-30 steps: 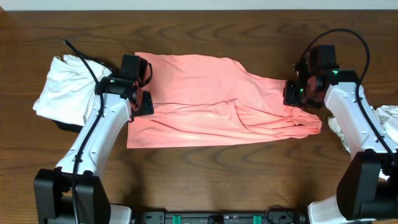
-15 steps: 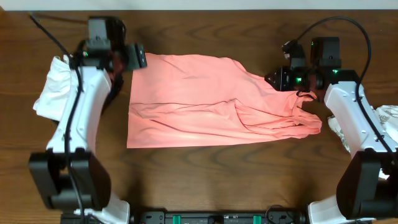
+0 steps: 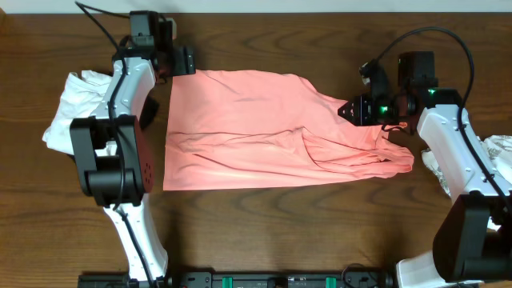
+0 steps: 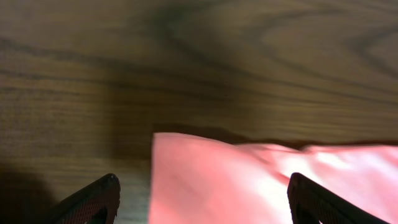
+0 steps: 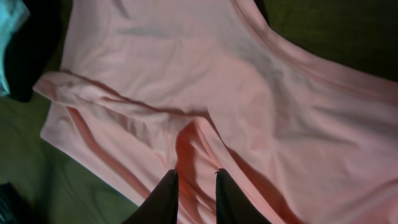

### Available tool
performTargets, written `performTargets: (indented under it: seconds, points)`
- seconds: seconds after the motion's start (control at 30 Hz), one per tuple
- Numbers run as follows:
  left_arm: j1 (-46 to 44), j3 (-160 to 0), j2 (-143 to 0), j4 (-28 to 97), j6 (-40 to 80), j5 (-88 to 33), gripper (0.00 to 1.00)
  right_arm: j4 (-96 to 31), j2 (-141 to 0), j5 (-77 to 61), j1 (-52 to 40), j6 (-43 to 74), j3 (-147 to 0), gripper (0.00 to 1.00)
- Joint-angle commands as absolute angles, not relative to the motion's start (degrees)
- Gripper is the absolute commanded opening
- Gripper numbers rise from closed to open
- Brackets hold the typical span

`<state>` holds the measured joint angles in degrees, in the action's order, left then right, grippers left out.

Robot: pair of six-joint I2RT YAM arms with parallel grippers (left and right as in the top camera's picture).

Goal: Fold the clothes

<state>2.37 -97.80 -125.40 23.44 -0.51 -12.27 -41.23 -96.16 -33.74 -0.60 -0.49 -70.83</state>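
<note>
The clothes (image 3: 256, 128) are one salmon-pink garment lying spread across the middle of the table, with folds bunched toward its right end. My left gripper (image 3: 182, 61) is at the garment's far left corner. In the left wrist view its jaws (image 4: 203, 185) stand wide open, with that corner of the clothes (image 4: 267, 180) between them. My right gripper (image 3: 350, 110) hovers over the garment's right part. Its fingers (image 5: 194, 177) are a narrow gap apart. Through the gap I see the creased clothes (image 5: 186, 74) lying below, and nothing is held.
A plain white garment (image 3: 80, 112) lies bunched at the left side of the table, by the left arm. At the right edge, a white cloth with grey print (image 3: 498, 152) shows behind the right arm. Dark wood table (image 3: 280, 224) surrounds the garment.
The left arm swung from the garment's left edge up to its far left corner. The right gripper left the garment's right end, moved left, and its jaws parted slightly.
</note>
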Motion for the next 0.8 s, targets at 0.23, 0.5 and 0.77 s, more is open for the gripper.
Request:
performTargets:
  seconds: [0.23,0.5,0.77]
  points:
    - [4.2,-98.6,-130.1,20.5,-1.7,-16.1,0.86,-42.3,-96.2,-31.5,-0.3,-2.2,-72.0,0.19]
    - [4.2,-98.6,-133.8,20.0,-0.8,-19.0,0.86,-42.9,-96.2,-31.5,-0.3,-2.2,-72.0,0.18]
    - [4.2,-98.6,-134.4,19.6,0.1,-24.3,0.8,-43.1,-96.2,-31.5,-0.3,-2.2,-72.0,0.16]
